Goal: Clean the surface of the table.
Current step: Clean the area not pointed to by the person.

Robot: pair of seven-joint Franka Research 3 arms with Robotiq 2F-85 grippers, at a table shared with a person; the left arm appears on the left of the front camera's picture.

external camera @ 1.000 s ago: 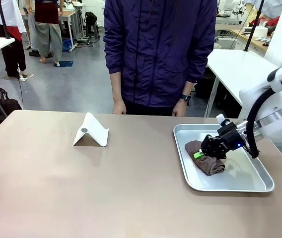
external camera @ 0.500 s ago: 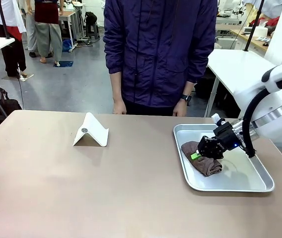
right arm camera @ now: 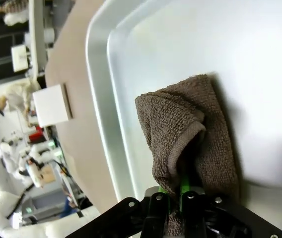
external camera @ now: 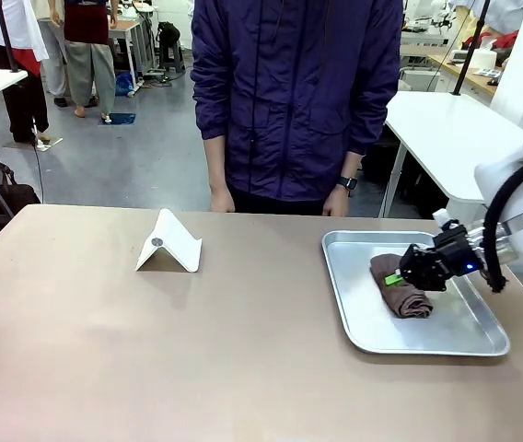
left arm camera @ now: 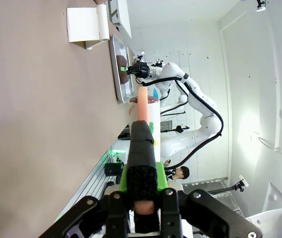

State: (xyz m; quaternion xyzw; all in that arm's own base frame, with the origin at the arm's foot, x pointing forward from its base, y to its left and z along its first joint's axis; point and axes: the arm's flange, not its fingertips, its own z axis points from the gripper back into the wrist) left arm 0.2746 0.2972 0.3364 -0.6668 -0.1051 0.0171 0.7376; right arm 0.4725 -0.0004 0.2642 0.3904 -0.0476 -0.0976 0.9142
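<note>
The right gripper [external camera: 393, 278] has dragged the brown cloth [external camera: 409, 296] from the left part of the silver tray [external camera: 340, 247] toward its middle. Its jaws pinch a fold of the cloth, which lies rumpled on the tray floor. The tray sits on the right side of the beige-brown table [external camera: 197, 359], which spans the foreground. A white folded stand [external camera: 169, 243] rests toward the table's far left. A person stands at the far edge. The left gripper [left arm camera: 142, 130] has its fingers pressed together.
</note>
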